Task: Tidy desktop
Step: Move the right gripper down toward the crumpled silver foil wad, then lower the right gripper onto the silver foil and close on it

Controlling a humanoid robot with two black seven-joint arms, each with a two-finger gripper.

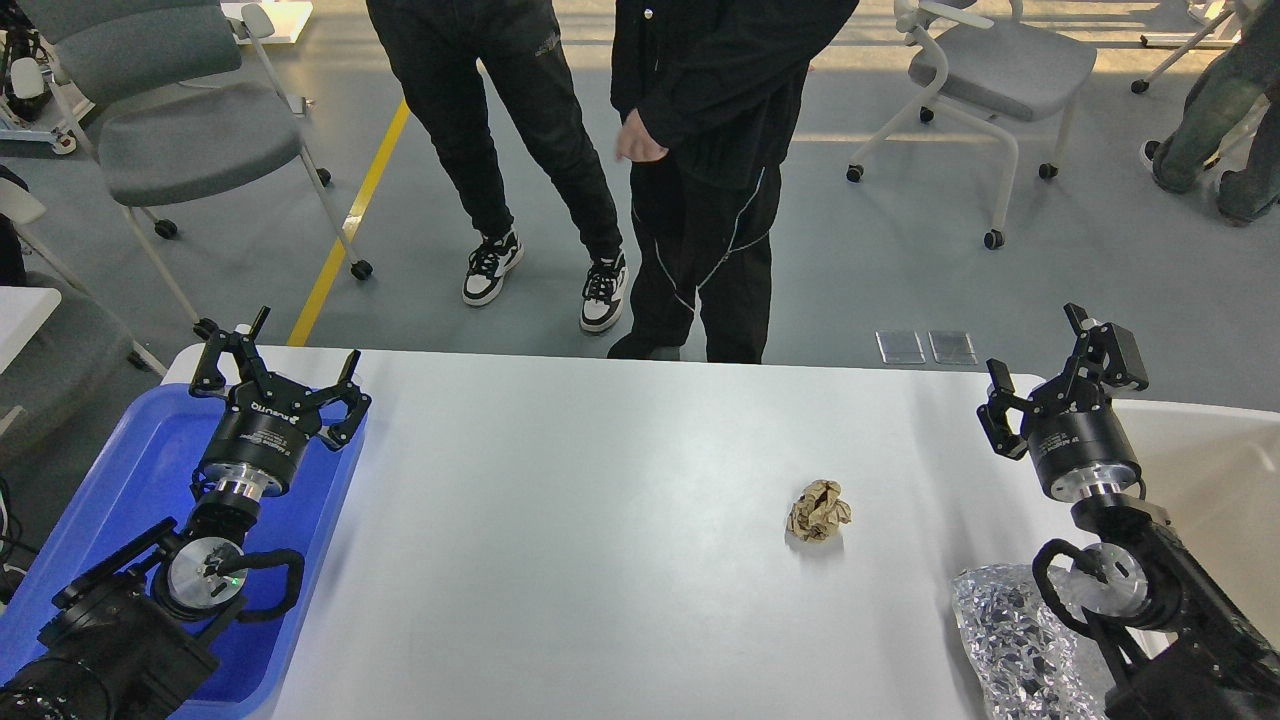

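Note:
The white desktop (600,500) fills the middle of the head view. A crumpled brown paper ball (819,511) lies on it right of centre. A crinkled silver foil piece (1010,630) lies at the front right, partly under my right arm. My left gripper (283,368) is open and empty, above the far end of the blue tray (120,480). My right gripper (1040,365) is open and empty near the desktop's far right corner, well apart from the paper ball.
A beige bin (1220,470) stands at the right edge of the desktop. Two people in black (700,150) stand just beyond the far edge. Grey office chairs (190,140) stand on the floor behind.

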